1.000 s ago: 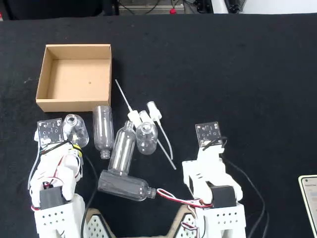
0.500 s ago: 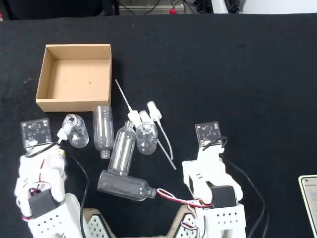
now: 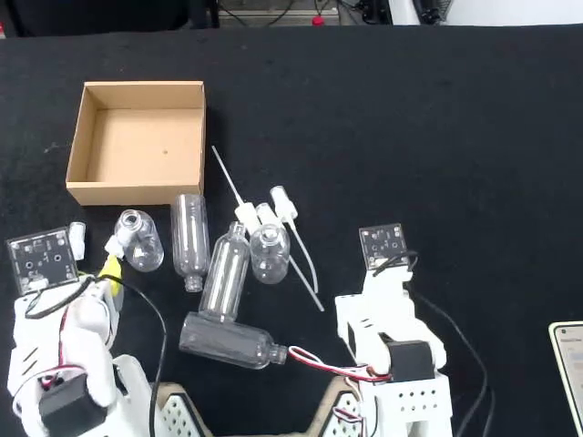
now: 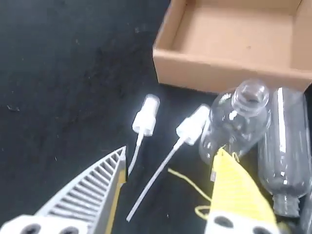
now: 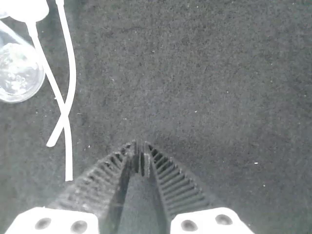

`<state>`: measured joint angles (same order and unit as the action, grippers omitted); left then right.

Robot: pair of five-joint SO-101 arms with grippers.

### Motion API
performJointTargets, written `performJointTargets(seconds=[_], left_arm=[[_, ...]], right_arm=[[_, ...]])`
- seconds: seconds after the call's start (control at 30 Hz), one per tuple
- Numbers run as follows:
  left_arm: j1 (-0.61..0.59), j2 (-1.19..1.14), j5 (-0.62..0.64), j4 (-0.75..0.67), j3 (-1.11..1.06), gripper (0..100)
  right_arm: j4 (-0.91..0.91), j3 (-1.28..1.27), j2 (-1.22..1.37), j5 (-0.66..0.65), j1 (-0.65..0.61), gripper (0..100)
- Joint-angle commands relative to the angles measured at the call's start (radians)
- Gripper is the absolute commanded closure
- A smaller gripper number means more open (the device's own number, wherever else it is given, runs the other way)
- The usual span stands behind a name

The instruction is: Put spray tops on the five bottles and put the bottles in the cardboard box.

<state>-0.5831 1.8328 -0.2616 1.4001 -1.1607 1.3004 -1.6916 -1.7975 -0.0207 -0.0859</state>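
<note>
black table [image 3: 455, 109] | cardboard box [image 3: 137, 189] | 5 bottles [image 3: 189, 232] | spray tops [image 3: 284, 202]

Setting: robotics lab or test bench. Evidence: work surface [image 3: 474, 137] draped in black cloth. Small white plastic left arm [image 3: 68, 364] and right arm [image 3: 392, 337] are mounted at its near edge, with bare red-and-white wires [image 3: 319, 360] and an exposed circuit board [image 3: 383, 244]. Loose cables [image 3: 264, 14] run behind the far edge.

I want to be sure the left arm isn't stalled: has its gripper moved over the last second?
Yes. In the high view the left gripper has swung leftward, away from the bottles, while the cardboard box stays fixed.
</note>
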Motion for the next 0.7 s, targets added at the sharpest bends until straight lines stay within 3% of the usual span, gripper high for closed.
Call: performJointTargets(seconds=[0.0,0.13,0.37,0.67], left_arm=[[0.021,-0.009,0.002,-0.068,-0.015,72],[0.099,-0.008,0.002,-0.089,-0.131,67],[0.216,-0.006,0.002,-0.084,-0.145,64],[0.24,-0.006,0.002,-0.377,-0.321,64]], right_arm=[[0.008,0.007,-0.097,-0.005,0.0,98.3],[0.008,0.007,-0.097,-0.005,0.0,98.3],[0.008,0.007,-0.097,-0.005,0.0,98.3],[0.008,0.007,-0.097,-0.005,0.0,98.3]])
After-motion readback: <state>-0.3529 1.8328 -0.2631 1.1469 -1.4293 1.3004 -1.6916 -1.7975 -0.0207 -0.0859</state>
